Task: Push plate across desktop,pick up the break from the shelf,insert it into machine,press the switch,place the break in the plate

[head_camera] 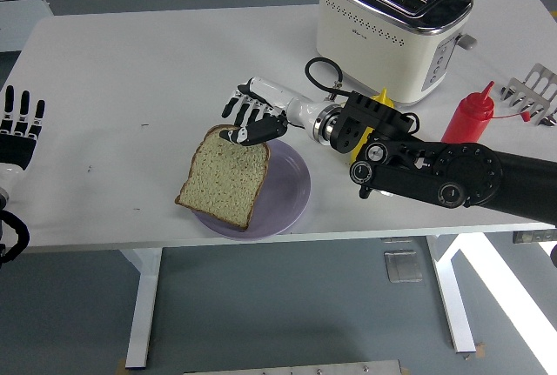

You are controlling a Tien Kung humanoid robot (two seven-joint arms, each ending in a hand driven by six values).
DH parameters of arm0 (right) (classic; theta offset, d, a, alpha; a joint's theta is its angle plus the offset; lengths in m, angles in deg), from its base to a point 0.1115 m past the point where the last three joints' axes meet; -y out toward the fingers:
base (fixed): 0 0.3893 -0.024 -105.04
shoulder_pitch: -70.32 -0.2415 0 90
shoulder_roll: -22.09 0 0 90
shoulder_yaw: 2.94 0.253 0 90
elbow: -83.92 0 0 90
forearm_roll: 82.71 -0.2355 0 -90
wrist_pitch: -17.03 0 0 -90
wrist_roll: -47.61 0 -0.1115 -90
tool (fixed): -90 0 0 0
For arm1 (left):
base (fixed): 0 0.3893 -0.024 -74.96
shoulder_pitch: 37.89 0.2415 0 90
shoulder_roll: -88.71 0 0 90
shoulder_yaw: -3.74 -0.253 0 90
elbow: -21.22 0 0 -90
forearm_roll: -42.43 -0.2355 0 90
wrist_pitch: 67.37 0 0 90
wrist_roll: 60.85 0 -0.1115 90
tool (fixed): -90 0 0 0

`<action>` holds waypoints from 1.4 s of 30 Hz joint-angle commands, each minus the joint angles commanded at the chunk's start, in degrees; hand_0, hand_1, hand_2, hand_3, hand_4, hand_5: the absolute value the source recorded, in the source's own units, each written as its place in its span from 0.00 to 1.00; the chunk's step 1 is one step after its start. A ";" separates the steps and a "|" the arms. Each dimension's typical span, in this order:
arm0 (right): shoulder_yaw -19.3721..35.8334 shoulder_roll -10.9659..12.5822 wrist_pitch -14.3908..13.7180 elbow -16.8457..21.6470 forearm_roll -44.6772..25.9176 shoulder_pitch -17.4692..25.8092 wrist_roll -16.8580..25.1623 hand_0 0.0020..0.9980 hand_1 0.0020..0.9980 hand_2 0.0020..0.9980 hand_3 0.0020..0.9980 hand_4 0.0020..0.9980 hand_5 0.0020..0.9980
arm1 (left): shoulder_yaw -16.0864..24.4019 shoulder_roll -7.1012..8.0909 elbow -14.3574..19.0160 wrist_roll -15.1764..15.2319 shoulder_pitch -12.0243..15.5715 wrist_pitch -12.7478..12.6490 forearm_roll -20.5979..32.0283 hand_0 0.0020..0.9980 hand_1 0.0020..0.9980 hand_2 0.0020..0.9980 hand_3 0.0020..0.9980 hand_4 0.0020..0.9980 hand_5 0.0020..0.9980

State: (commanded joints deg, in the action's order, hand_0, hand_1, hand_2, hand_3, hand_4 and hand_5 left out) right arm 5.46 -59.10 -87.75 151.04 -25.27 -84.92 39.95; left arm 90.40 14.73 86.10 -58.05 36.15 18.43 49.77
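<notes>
A slice of bread [224,175] lies tilted on the purple plate [291,185] near the table's front edge, its left side overhanging the rim. My right hand [250,123] is at the slice's top edge, thumb over the crust and fingers behind it, still pinching the bread. The cream toaster [392,23] stands at the back right with both slots empty. My left hand [19,127] rests at the picture's left edge, fingers straight and holding nothing.
A red sauce bottle [470,114] stands right of the toaster's front. A yellow bottle [380,97] is mostly hidden behind my right forearm. A metal rack [533,92] sits at the right edge. No person is in view.
</notes>
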 joint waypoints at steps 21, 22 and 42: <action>-1.31 -0.65 -3.80 -4.15 5.38 0.38 4.18 0.42 0.48 0.49 0.46 0.73 0.29 | -0.20 -0.12 -0.34 0.15 0.10 0.11 -1.75 0.79 0.72 0.67 0.69 0.64 1.00; -1.12 -0.59 -4.03 -4.23 5.86 0.43 4.16 0.42 0.48 0.49 0.46 0.73 0.29 | -0.24 -0.12 -0.26 0.14 0.13 0.11 -1.72 0.79 0.72 0.67 0.69 0.64 1.00; 13.29 5.43 -5.97 4.18 17.47 5.64 2.37 0.52 0.54 0.54 0.48 0.67 0.27 | -1.22 0.11 3.64 0.07 0.78 -0.19 -0.60 0.79 0.72 0.67 0.69 0.64 1.00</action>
State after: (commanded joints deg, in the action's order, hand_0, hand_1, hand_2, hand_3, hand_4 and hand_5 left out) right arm 18.76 -53.67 -93.72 155.22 -7.80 -79.28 42.32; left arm 89.18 14.84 89.74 -57.97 36.94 18.25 49.17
